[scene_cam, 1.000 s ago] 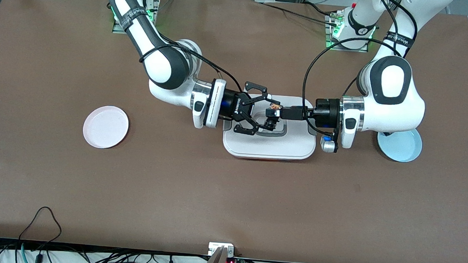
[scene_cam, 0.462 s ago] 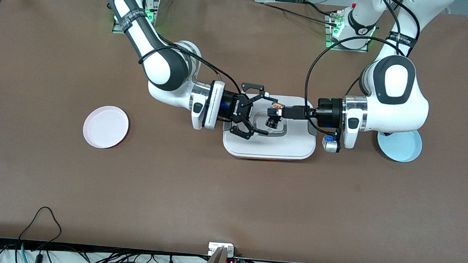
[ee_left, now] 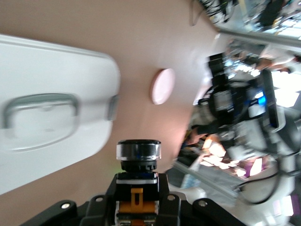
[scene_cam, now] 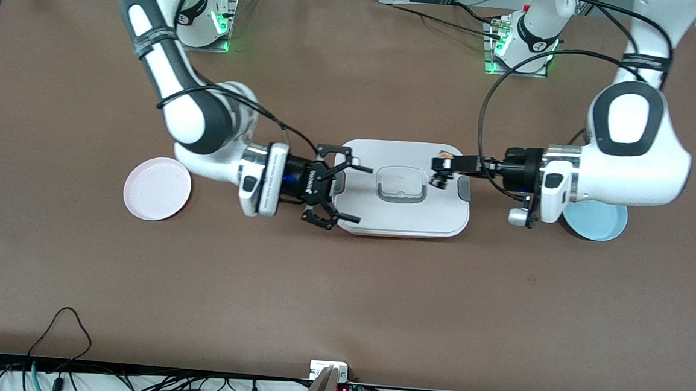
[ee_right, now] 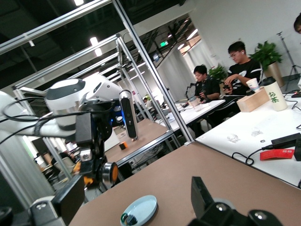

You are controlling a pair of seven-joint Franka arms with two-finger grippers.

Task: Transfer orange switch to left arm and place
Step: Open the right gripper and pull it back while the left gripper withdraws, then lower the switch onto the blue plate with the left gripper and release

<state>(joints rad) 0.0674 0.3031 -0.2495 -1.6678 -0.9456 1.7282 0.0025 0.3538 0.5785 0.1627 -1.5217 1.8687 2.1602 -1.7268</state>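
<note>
our left claw [scene_cam: 441, 172] grips the orange switch [scene_cam: 443, 165] tight, up in the air over the box [scene_cam: 401, 214] at the edge toward the left arm's end of the surface [scene_cam: 342, 292]. our right claw [scene_cam: 341, 188] hangs wide open and holds nothing, over the box's edge toward the right arm's end. we think the pass is done. what is left is to put the switch down, maybe on the blue plate [scene_cam: 606, 226] under our left arm. both arms reach in flat, pointing at each other
</note>
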